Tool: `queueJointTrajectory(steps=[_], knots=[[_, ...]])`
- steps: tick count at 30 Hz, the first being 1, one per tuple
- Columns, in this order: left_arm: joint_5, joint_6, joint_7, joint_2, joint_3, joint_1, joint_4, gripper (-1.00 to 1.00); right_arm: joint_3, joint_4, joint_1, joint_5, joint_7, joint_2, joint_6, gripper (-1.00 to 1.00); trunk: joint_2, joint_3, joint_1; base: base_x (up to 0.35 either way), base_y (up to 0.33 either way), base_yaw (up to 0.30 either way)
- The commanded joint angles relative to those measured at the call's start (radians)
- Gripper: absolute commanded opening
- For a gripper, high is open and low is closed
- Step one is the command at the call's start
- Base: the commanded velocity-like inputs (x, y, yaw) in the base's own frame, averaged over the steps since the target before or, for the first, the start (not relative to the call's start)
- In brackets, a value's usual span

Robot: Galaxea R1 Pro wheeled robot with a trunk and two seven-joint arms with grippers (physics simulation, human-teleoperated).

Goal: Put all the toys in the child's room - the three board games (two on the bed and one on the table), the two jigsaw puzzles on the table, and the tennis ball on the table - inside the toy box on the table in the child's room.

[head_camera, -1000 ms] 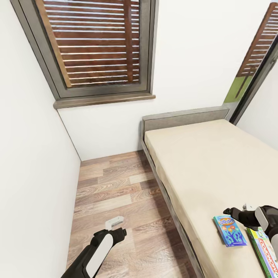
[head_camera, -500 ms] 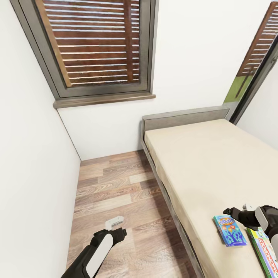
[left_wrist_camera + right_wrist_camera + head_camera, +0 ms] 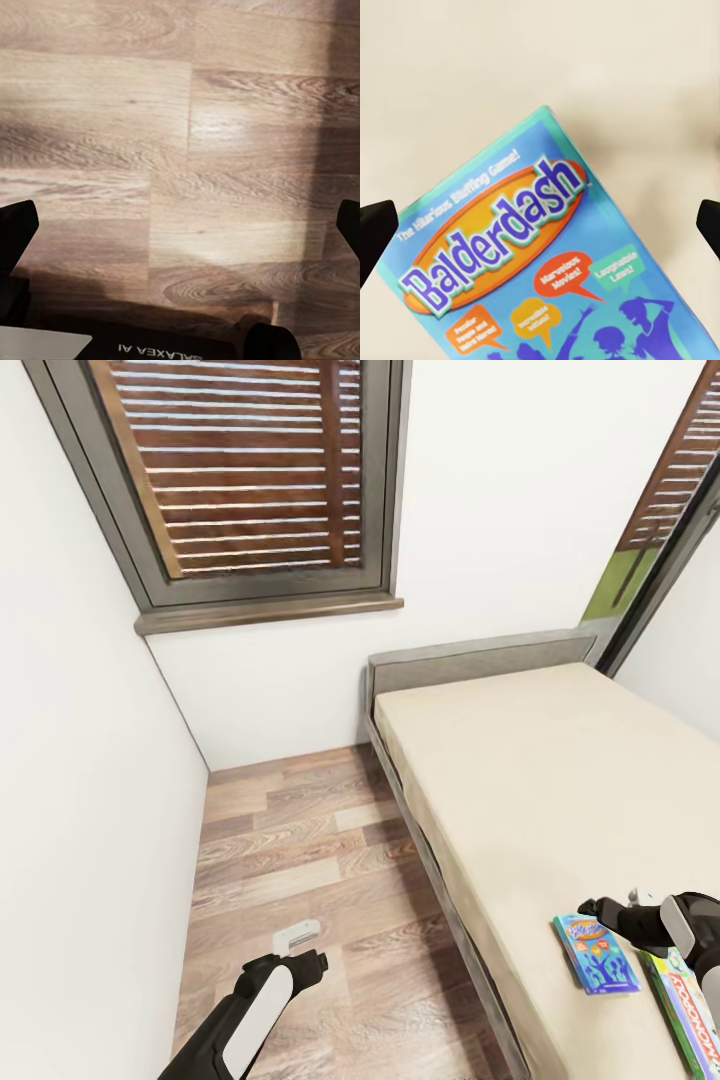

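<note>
On the beige bed (image 3: 520,780), near its left edge, lies a smaller blue board game box (image 3: 597,954) printed "Balderdash" (image 3: 547,262). Beside it, at the view's right edge, a green-white-red Monopoly box (image 3: 688,1010) lies partly cut off. My right gripper (image 3: 598,908) hovers over the blue box's far end, open, with its dark fingertips (image 3: 375,232) far apart and nothing between them (image 3: 540,229). My left gripper (image 3: 316,962) hangs over the wooden floor (image 3: 180,165), open and empty (image 3: 180,232). The toy box, table, puzzles and ball are out of view.
A strip of wood floor (image 3: 300,860) runs between the white left wall (image 3: 80,810) and the bed's side. Behind the bed stand its grey headboard (image 3: 480,660) and a white wall with a slatted window (image 3: 250,470). A glass door (image 3: 660,530) is at the far right.
The whole head view has shifted slightly, so the camera moved. Both grippers and the two boxes hold their places.
</note>
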Motion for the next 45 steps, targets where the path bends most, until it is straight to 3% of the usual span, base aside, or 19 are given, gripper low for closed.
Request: queueJointTrajectory(steps=[1,16,45], knots=[[0.009,0.001,0.009,0.000,-0.002,-0.001,-0.001,1.00,-0.003,-0.001,-0.001,-0.006,-0.001,0.000,0.005,1.00,0.000,-0.002,0.000,0.000,0.000,0.000],[0.009,-0.002,0.009,0.002,-0.005,-0.001,-0.001,1.00,-0.003,-0.001,-0.001,-0.006,-0.001,0.000,0.006,1.00,0.000,-0.020,0.000,0.000,0.000,0.000],[0.009,-0.026,0.009,0.011,-0.007,-0.001,-0.001,1.00,-0.002,-0.001,0.001,-0.007,-0.001,0.004,0.011,1.00,0.000,-0.022,0.000,0.000,0.000,0.000]])
